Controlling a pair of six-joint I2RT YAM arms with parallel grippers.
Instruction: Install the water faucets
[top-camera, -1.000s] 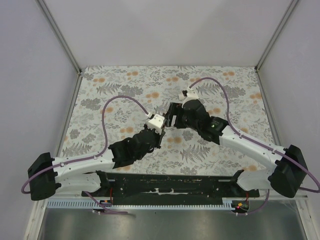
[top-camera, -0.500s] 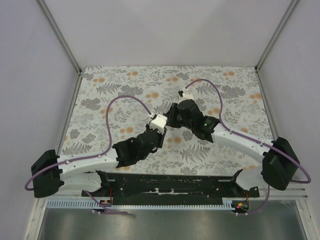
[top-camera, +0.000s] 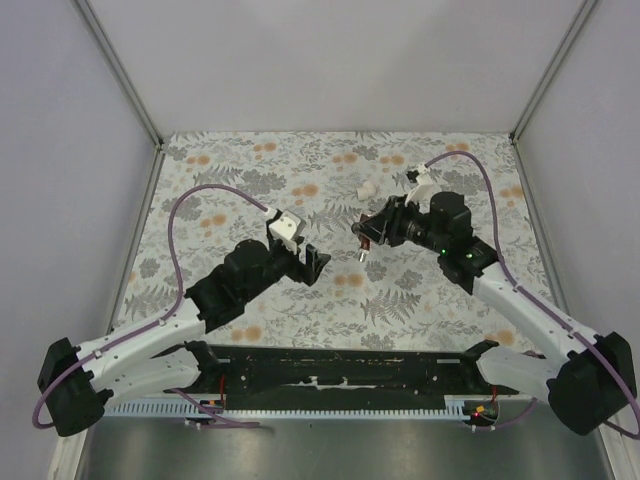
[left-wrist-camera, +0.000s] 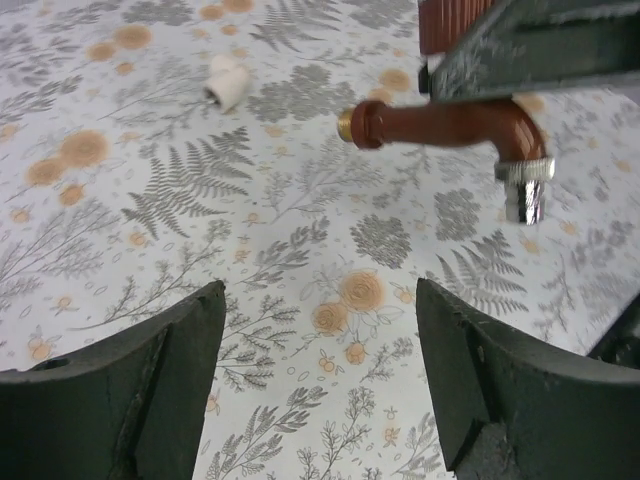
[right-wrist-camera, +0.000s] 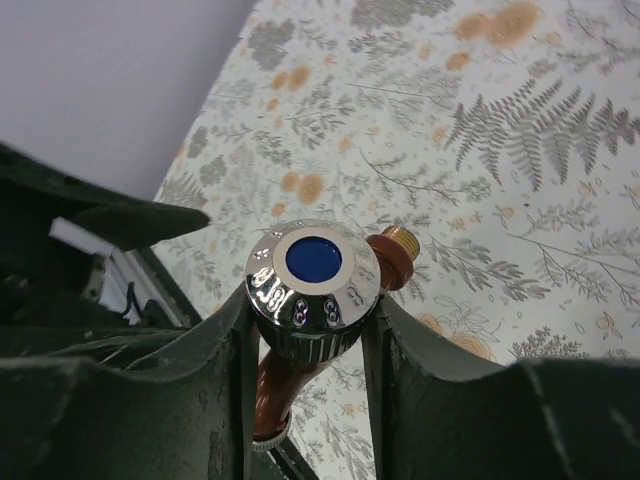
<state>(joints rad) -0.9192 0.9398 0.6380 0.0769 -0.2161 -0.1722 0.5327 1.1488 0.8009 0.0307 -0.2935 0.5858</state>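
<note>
Faucet (left-wrist-camera: 440, 122) held clear of the floral table (top-camera: 240, 170), a little right of its centre. We see its red-brown body lying level. The long axis runs across the left wrist view, with the brass threaded end (left-wrist-camera: 346, 123) toward the left arm's side. The spout bends down, its silvery tip (left-wrist-camera: 525, 190) facing the cloth. The chrome handle with a blue cap (right-wrist-camera: 313, 260) faces the right wrist camera.

The right gripper (top-camera: 375, 230) pinches this handle between its two fingers. The right arm (top-camera: 520, 310) reaches diagonally from the near right corner toward the centre.

The left gripper (left-wrist-camera: 320, 295) stands apart from the faucet, jaws spread with nothing between them. The left arm (top-camera: 150, 335) reaches in from the near left.

A white fitting (left-wrist-camera: 225, 82) lies on the cloth beyond.
</note>
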